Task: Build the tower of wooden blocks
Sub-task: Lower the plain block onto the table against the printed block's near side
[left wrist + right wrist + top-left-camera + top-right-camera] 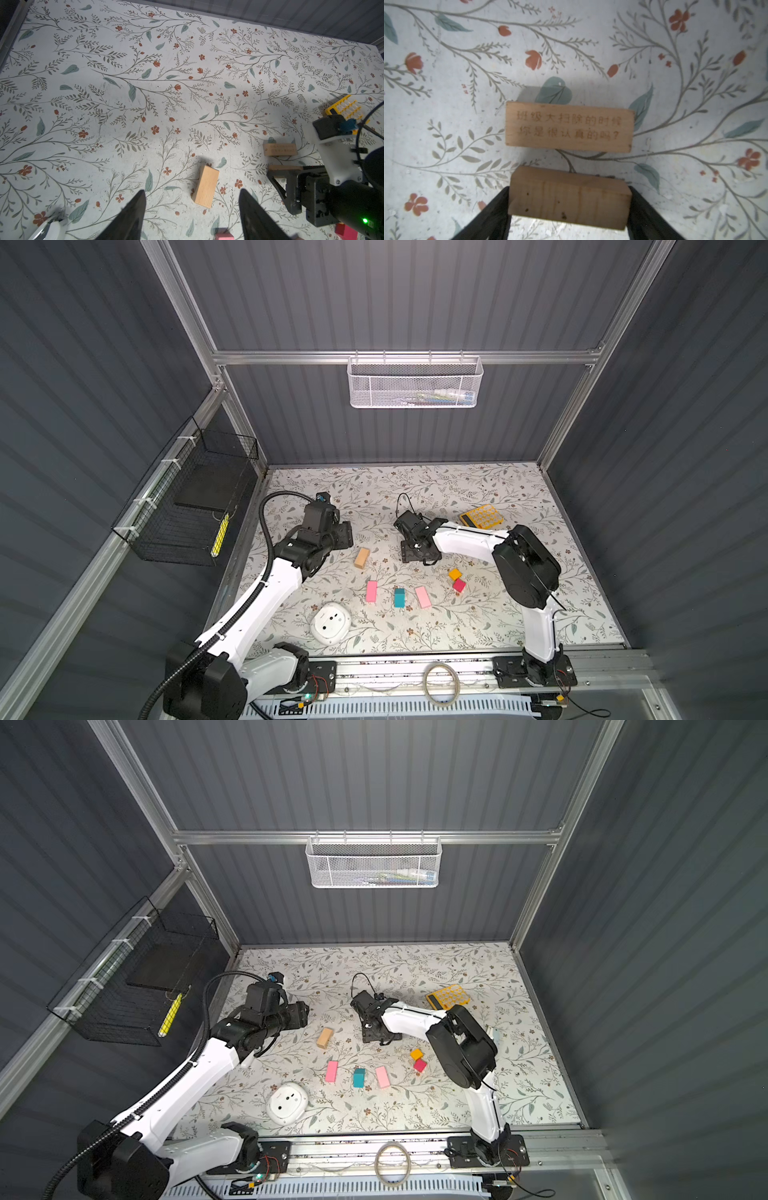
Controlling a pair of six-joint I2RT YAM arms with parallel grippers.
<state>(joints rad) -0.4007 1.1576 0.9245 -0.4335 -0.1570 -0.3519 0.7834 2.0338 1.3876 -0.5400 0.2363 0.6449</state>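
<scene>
On the worktop (498, 497), the right arm (469, 541) reaches to the middle; the right jaws clamp 1 tan bar (571, 199) by its ends, just beside an engraved tan bar (569, 126). The left jaws, on the left arm (266, 597), stand apart and empty near a 3rd tan bar (362, 558). A white round device (331, 623) sits in front, a yellow calculator (482, 516) behind. A teal peaked block (399, 597) lies between a pink slab (371, 591) and a paler pink slab (423, 597); an orange cube (455, 574) neighbours a magenta-red cube (459, 585).
</scene>
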